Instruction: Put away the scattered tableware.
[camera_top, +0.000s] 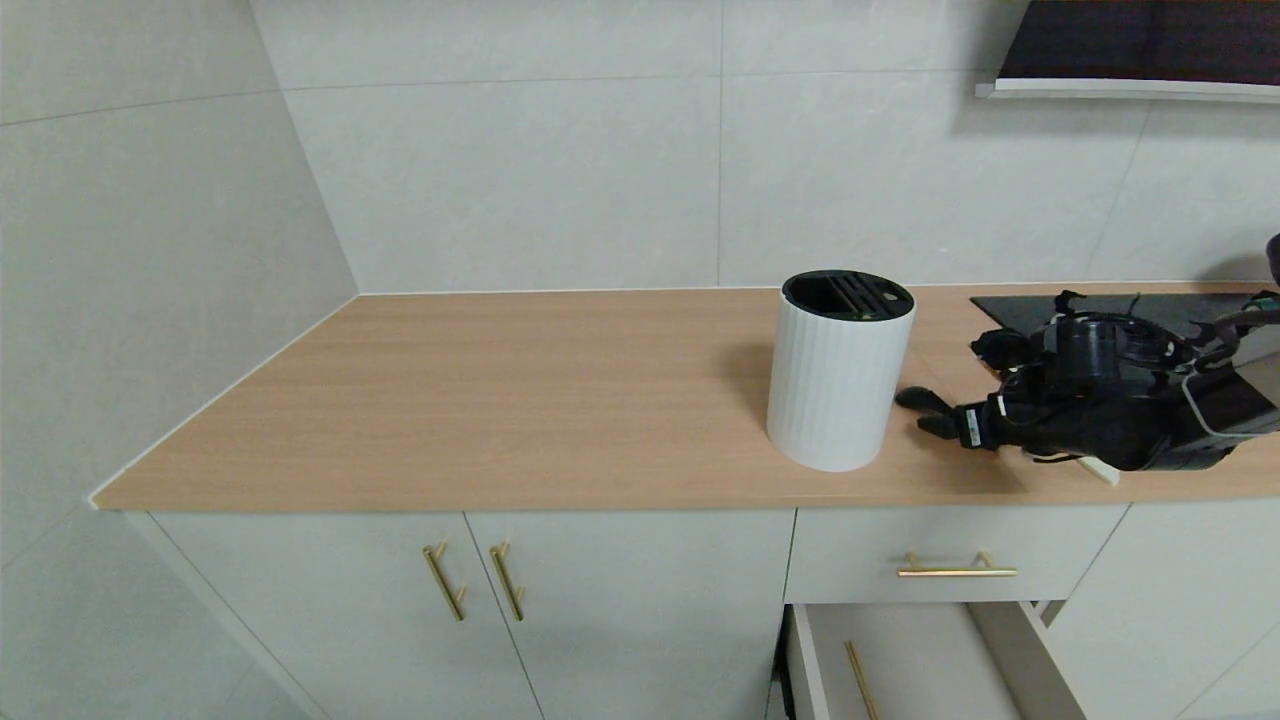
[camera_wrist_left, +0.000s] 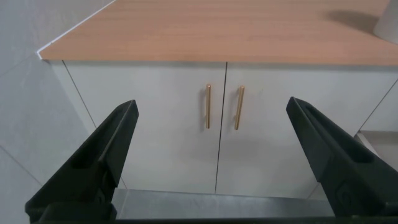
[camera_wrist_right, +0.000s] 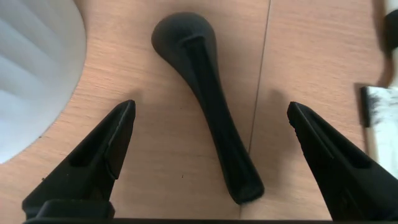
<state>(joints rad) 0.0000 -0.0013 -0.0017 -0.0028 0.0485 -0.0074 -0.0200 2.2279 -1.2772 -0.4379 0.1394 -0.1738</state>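
The right end effector (camera_wrist_right: 210, 109) hangs released, jaws wide on either side of a black plastic spoon (camera_wrist_right: 217, 140) lying flat on the wooden surface (camera_top: 500, 400), its bowl near a white ribbed cylindrical utensil holder (camera_top: 838, 390). The left end effector (camera_wrist_left: 211, 107), also released, faces white cabinet doors (camera_wrist_left: 155, 124) with brass handles (camera_wrist_left: 208, 107).

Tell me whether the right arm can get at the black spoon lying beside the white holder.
Probably yes. The right gripper is open directly above the black spoon, a finger to each side of its handle. Nothing lies over it on the counter, and the white holder stands off to one side.
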